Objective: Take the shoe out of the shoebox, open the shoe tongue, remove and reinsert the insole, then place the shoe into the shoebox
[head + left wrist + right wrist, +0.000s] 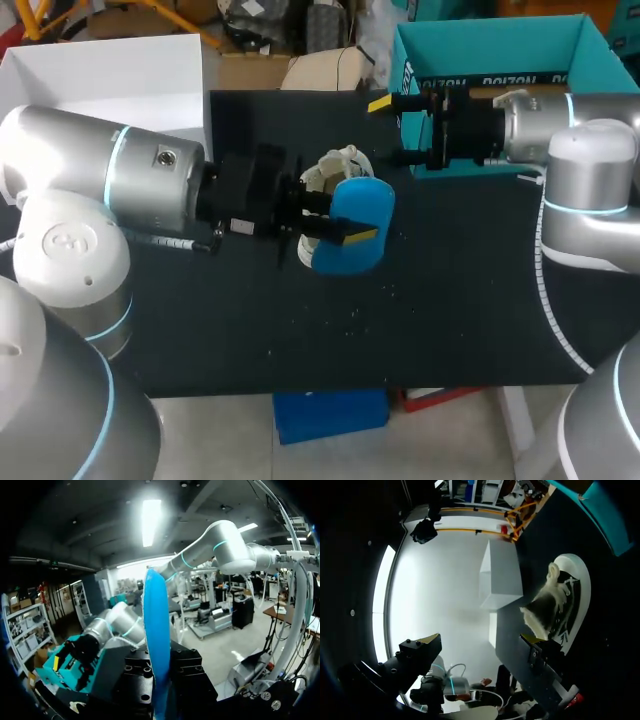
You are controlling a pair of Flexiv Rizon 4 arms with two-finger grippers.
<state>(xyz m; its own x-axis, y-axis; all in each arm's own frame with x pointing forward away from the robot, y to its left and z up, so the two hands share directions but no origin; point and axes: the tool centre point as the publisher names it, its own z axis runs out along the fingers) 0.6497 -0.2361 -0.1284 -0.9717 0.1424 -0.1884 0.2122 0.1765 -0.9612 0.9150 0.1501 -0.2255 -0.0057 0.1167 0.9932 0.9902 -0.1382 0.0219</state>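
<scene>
A blue insole (352, 228) is held upright above the black table, with my left gripper (336, 218) shut on it. In the left wrist view the insole (157, 630) stands edge-on between the two black fingers (137, 677). The white shoe (336, 168) lies on the table just behind the insole, its tongue pulled up. My right gripper (388, 130) hangs open to the right of the shoe, in front of the teal shoebox (480, 78). In the right wrist view the shoe (566, 605) lies ahead of the wide-open right gripper (480, 642), nothing between its fingers.
A white open box (100, 70) stands at the back left, beside the black table surface (450, 300). It also shows in the right wrist view as the white box (500, 580) beyond the shoe. The teal shoebox (62, 672) appears beyond my left gripper.
</scene>
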